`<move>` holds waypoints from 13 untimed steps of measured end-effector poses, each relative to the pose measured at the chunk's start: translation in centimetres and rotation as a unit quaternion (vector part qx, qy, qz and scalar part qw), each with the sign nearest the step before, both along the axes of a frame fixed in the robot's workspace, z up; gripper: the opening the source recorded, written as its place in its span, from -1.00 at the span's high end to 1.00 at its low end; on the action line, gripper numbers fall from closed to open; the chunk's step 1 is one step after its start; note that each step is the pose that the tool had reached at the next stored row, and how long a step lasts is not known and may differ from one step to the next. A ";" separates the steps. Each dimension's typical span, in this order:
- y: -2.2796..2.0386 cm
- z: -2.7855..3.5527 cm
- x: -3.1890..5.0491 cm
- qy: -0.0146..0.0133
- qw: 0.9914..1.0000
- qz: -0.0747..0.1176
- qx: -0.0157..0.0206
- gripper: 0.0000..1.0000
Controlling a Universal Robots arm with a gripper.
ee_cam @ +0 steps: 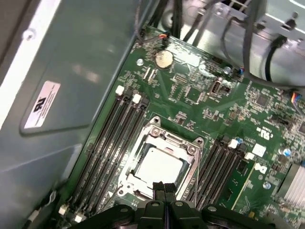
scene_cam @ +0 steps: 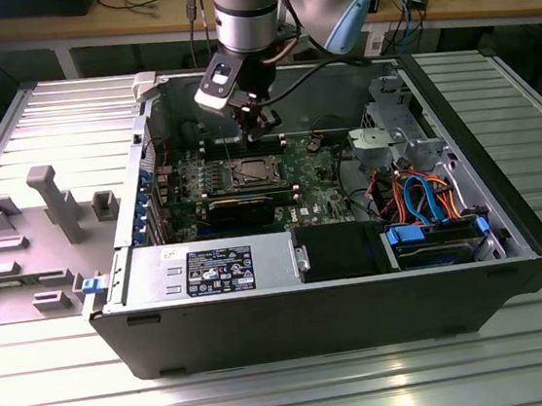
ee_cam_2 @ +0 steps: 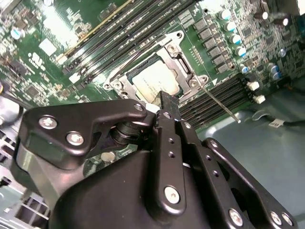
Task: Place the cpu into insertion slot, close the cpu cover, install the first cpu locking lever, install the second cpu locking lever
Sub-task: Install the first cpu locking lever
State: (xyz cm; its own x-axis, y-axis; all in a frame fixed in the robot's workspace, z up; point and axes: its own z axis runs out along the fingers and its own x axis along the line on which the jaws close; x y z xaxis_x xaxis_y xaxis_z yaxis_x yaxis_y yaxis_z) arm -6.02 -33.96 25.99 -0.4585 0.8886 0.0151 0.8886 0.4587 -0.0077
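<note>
Silvery cpu (ee_cam: 159, 168) sat in the insertion slot (ee_cam: 155, 123) at the middle of the green board (ee_cam: 200, 95), with the cpu cover (ee_cam: 193, 160) flat around it. Over it hung the pincer (ee_cam: 164, 187), closed and empty.

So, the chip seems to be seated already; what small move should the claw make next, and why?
Probably shift the claw a little sideways toward the thin locking lever. The cpu lies seated with the cpu cover down around it, yet in the second wrist view that lever sticks out over the memory slots, apparently unlatched. The claw is shut, hovering by the cover's edge.
</note>
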 end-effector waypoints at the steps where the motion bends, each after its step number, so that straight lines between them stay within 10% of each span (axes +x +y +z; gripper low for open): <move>1: 0.00 0.00 0.00 0.000 1.000 0.014 0.000 0.79; 5: 0.00 0.00 0.00 0.000 0.999 0.050 0.000 0.79; 10: 0.00 0.00 0.00 0.000 0.995 0.102 0.000 0.79; 13: 0.00 0.00 0.01 0.000 0.989 0.151 0.000 0.79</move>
